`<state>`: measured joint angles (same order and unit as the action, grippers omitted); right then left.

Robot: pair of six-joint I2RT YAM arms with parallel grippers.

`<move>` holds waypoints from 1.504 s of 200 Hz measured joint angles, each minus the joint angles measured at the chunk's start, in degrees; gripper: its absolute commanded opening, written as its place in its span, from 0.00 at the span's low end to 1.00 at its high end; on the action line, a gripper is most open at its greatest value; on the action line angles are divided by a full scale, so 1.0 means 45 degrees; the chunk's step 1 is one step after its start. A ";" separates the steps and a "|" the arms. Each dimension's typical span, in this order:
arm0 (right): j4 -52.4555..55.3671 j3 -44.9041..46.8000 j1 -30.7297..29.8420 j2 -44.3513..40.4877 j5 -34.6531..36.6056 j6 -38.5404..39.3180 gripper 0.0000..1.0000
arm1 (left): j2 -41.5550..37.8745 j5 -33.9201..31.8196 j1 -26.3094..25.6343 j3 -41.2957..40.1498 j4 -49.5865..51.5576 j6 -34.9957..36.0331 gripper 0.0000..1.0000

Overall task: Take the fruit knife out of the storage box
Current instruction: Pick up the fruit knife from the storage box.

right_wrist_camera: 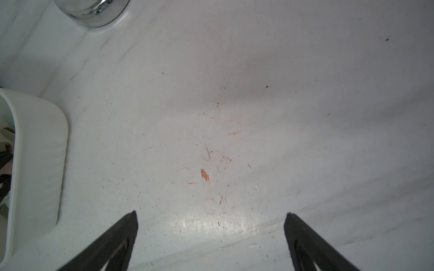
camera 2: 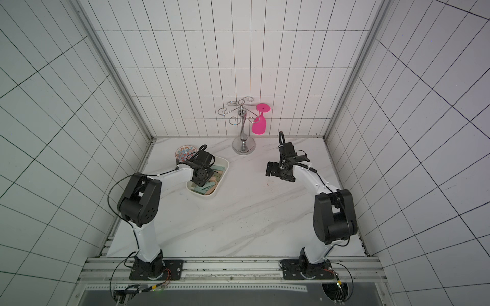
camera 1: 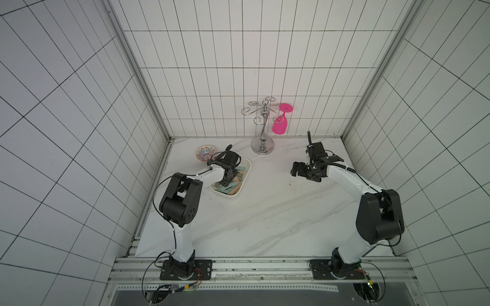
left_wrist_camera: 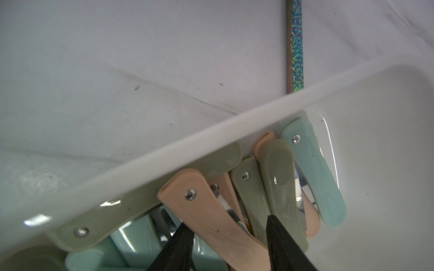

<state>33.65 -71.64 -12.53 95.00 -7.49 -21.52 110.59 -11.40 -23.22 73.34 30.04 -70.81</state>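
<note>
left claw: my left gripper (left_wrist_camera: 229, 231) is sitting down inside the storage box (left_wrist_camera: 211, 133), nose right in the pile. Its two black fingers (left_wrist_camera: 279, 234) are standing partway apart with knife handles between them.
grip: honestly, I'm not managing to tell whether it's pinching anything or just straddling. One finger is lying along the edge of the peach fruit knife (left_wrist_camera: 204, 211), and the other is overlapping an olive-green knife (left_wrist_camera: 279, 178) right next to it.
fruit knife: the peach one is lying folded in the box on top of other folded knives, rivet end nearest the rim.
rest of the pile: a mint knife (left_wrist_camera: 314, 173) and more peach, olive and mint handles are lying crisscrossed around it.
box: in both top views it's sitting on the marble table (camera 1: 265, 212) on the left arm's side, just beside the patterned bowl (camera 1: 205, 153).
right claw: my right gripper (right_wrist_camera: 211, 215) is hanging spread wide over bare tabletop, carrying nothing, well apart from the box. Some orange scuff marks (right_wrist_camera: 204, 174) are showing below it.
back of table: a chrome glass stand (camera 1: 262, 144) is standing near the back wall, with a pink glass (camera 1: 280, 124) hanging upside down off it.
odd bit: a shimmery patterned bar (left_wrist_camera: 295, 47) is lying just past the box rim, and I'm not making out what it is.
</note>
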 measured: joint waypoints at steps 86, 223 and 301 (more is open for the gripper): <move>0.0000 0.0000 0.0000 0.0005 -0.0141 -0.0005 0.99 | 0.0117 -0.0199 -0.0092 0.0024 0.0063 0.0437 0.20; 0.0117 -0.0491 -0.0335 0.0209 -0.0554 -0.0015 0.99 | -0.2093 -0.0340 -0.0442 0.0204 0.0262 0.3886 0.00; 0.0913 -0.0884 -0.0330 -0.0491 -0.0044 -0.0403 0.99 | -0.2482 0.2565 -0.2186 0.1001 -0.1530 0.7572 0.00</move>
<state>37.76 -75.61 -14.02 92.79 -7.68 -23.33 99.42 0.14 -33.06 77.84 23.16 -36.73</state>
